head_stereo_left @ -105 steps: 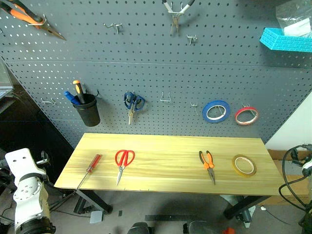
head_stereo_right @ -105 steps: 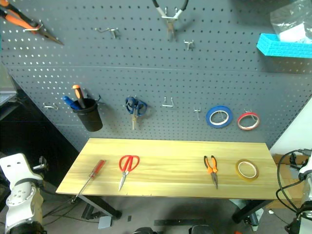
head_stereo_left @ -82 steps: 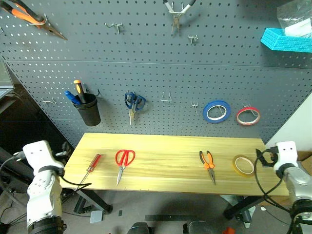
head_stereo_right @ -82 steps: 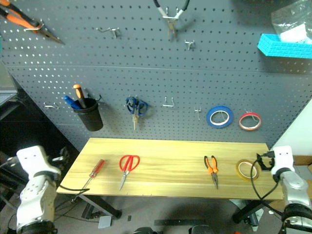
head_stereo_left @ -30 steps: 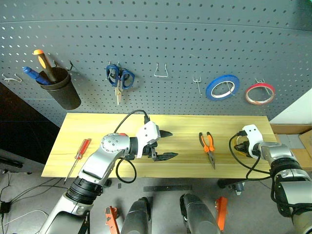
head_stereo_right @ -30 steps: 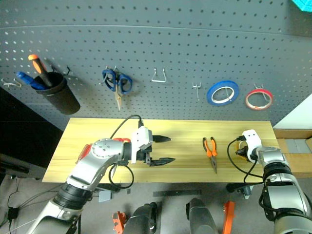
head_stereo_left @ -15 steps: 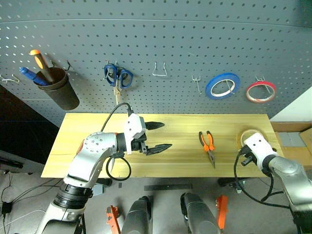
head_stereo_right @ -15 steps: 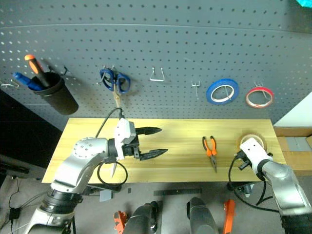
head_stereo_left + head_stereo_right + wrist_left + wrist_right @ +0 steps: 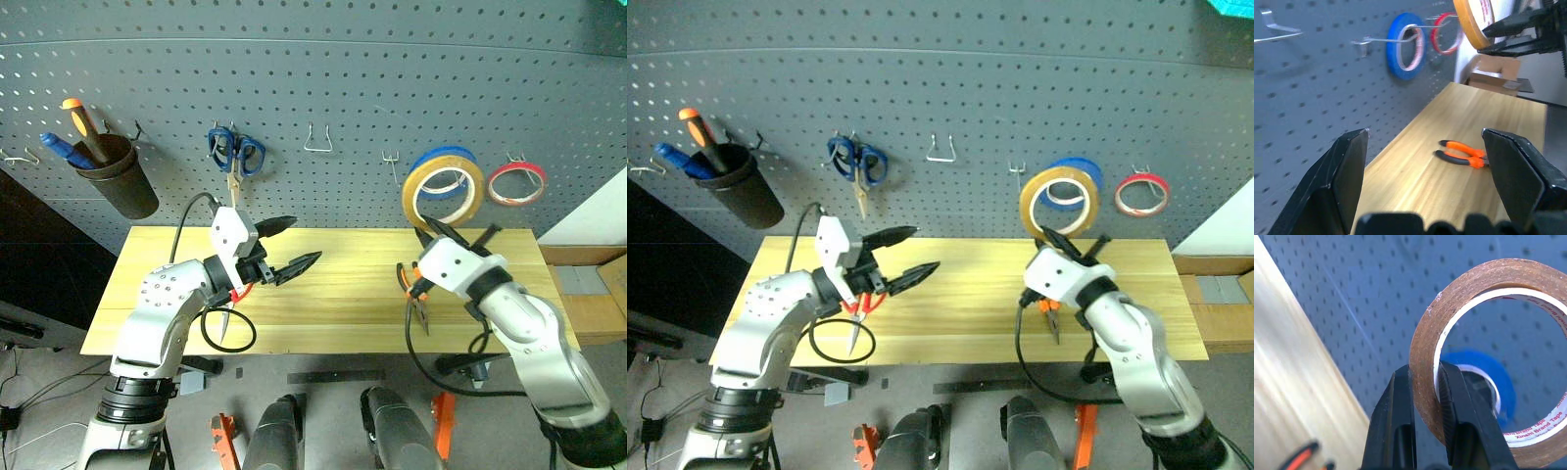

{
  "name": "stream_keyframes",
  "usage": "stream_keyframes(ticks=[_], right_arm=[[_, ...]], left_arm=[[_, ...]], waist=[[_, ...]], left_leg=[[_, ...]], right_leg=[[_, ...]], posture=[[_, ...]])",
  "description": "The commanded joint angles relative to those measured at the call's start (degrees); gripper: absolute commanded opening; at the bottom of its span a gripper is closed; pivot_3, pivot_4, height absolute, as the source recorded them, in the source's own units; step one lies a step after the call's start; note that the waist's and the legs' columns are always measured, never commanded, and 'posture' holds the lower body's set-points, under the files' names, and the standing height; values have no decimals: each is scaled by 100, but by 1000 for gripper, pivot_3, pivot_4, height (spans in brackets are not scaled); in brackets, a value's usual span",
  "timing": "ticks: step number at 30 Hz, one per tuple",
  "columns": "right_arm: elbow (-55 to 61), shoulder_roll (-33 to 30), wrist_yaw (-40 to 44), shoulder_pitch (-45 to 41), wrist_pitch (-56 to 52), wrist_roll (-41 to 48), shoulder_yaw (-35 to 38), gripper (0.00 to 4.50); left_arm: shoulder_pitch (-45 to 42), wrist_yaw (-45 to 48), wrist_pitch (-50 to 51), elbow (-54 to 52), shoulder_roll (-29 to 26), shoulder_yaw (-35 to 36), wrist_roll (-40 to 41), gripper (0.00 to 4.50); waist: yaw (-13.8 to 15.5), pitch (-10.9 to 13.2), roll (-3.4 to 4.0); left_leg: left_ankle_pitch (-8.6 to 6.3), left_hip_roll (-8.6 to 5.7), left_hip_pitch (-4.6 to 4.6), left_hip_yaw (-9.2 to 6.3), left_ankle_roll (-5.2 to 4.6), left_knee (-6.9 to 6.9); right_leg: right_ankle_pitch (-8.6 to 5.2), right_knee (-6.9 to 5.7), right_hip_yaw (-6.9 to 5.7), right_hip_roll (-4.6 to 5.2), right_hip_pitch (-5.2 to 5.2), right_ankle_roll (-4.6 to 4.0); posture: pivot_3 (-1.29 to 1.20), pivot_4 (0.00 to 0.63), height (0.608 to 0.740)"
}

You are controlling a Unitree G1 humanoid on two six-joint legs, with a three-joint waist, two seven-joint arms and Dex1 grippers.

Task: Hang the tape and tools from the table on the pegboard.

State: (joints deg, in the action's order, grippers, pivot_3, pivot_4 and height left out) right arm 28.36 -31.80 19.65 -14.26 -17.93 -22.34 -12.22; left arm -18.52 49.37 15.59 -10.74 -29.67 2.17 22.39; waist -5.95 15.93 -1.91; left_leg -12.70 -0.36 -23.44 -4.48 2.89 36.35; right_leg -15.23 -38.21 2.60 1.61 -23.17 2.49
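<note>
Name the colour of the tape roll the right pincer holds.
Yellow tape roll, brownish on its edge; the left eye view shows it best.

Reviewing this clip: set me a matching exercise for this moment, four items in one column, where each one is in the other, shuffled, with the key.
Items:
1. yellow tape
2. pliers
3. blue-handled scissors
4. orange-handled screwdriver

Places:
A. lying on the table
B. standing in the black cup
C. pinched in the right gripper
D. hanging on the pegboard

Pairs: 1-C, 2-A, 3-D, 4-B
</note>
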Motion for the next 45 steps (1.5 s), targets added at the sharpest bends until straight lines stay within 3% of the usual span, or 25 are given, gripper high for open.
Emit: stream_keyframes(ticks=[1,9,16,25,29,37,45], right_arm=[[-581,87,-40,-436,558,9,-25,102],[-2005,437,123,-1279,1163,92,-230,102],[-2630,626,245,-1489,1164,91,-286,102],[-1288,841,359,10,627,55,-376,3025],[-864,1614,199,548,-901,437,47,4469],[-1789,2526,-370,-334,-3551,640,793,4493],[-3336,2905,-1002,-1290,-3940,1172,1585,4493]], left_arm=[[-173,-30,-143,-130,-46,90,14,3976],[-306,-65,-131,-163,2,-30,2,3976],[-482,24,-256,-15,84,-208,-69,3976],[-422,170,-479,303,-3,-196,-188,3976],[-320,276,-775,878,-266,-112,-455,3976],[-390,704,-1199,1398,-543,-205,-671,3976],[-342,648,-1163,1339,-447,-212,-676,3976]], waist=[[11,0,0],[72,-1,0],[95,-1,0],[102,-1,-1],[60,-4,2],[33,-5,2],[30,-5,2]], left_leg=[[0,-3,-5,0,0,2],[0,0,-13,-5,0,2],[-1,-3,-15,-6,0,30],[0,-2,-14,-12,0,63],[0,4,-9,-10,0,64],[21,15,1,-11,12,63],[19,12,-5,-11,11,51]], right_leg=[[6,1,0,2,-2,-6],[14,-3,-7,2,-11,-10],[14,-35,-7,2,-13,-10],[14,-76,-7,-2,-15,-10],[14,-78,-1,-10,-15,-11],[23,-80,1,-25,-14,-26],[24,-78,-1,-22,-19,-28]], posture=[[-149,205,740],[-132,201,740],[-131,205,740],[-147,213,740],[-165,219,740],[-160,221,740],[-146,222,740]])
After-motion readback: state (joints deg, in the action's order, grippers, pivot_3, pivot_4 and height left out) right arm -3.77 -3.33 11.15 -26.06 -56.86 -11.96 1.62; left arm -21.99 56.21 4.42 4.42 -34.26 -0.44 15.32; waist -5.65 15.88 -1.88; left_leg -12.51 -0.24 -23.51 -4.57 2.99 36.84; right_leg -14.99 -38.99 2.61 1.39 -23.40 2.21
